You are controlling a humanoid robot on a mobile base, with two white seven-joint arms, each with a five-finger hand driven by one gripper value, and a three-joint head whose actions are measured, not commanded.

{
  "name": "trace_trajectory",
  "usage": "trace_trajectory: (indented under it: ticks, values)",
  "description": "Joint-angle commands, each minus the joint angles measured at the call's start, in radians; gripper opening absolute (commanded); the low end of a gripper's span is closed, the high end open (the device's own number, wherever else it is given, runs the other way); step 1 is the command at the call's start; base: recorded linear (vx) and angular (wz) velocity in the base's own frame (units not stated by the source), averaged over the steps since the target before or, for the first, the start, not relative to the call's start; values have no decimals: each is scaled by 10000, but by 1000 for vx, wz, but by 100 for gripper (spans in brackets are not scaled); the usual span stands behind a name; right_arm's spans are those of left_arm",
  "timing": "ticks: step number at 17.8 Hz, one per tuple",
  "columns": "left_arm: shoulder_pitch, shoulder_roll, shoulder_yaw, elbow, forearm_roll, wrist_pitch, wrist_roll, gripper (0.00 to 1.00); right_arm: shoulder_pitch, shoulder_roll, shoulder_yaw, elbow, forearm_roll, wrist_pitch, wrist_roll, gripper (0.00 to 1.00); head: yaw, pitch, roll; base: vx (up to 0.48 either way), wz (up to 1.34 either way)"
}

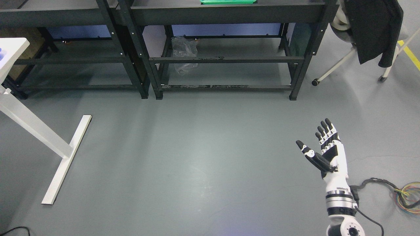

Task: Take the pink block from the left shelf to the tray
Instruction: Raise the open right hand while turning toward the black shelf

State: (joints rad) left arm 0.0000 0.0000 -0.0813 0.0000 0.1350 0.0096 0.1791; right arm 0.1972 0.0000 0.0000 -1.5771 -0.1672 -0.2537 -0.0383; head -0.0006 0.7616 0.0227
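Observation:
My right hand [315, 139] is raised over the bare grey floor at the lower right, fingers straight and spread, holding nothing. A green tray [228, 1] lies on top of the right black shelf unit [226, 14] at the upper edge of the view. No pink block shows anywhere. The left black shelf unit [65, 19] stands at the upper left with bare lower levels. My left arm is out of view.
A crumpled clear plastic bag [184, 52] lies on a lower level of the right shelf. A white table leg and foot [65, 157] stand on the left. A chair with a black jacket [374, 29] is at the upper right. Coloured cables [408, 196] lie at the right edge.

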Motion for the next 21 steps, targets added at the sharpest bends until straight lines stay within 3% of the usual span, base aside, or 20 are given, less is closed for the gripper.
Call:
trace_trajectory:
  ticks: [1,8,11,13,16,17,21]
  values:
    - [-291,175,0,-175,0,-4,4,100,53,-175,-92,-105,-16,36,-1,99,0,0,0,0,0]
    - [-291,175,0,-175,0,-4,4,100,53,-175,15,-105,-1,-9,-16,99,0,0,0,0,0]
    - [-291,175,0,-175,0,-4,4,100,68,-175,46,-151,364,-821,-77,99,0,0,0,0,0]
    - [-291,175,0,-175,0,-4,4,100,-8,-175,46,-136,2319,-838,-412,99,0,0,0,0,0]
    - [-291,175,0,-175,0,-4,4,100,-54,-175,62,-471,6534,-670,-2539,99,0,0,0,7,0]
    - [-291,175,0,-175,0,-4,4,100,-39,-175,62,-580,7461,-563,-2699,99,0,0,0,20,1]
    - [-291,175,0,-175,0,-4,4,100,-315,-596,-46,-550,8834,21,-2685,99,0,0,0,103,50]
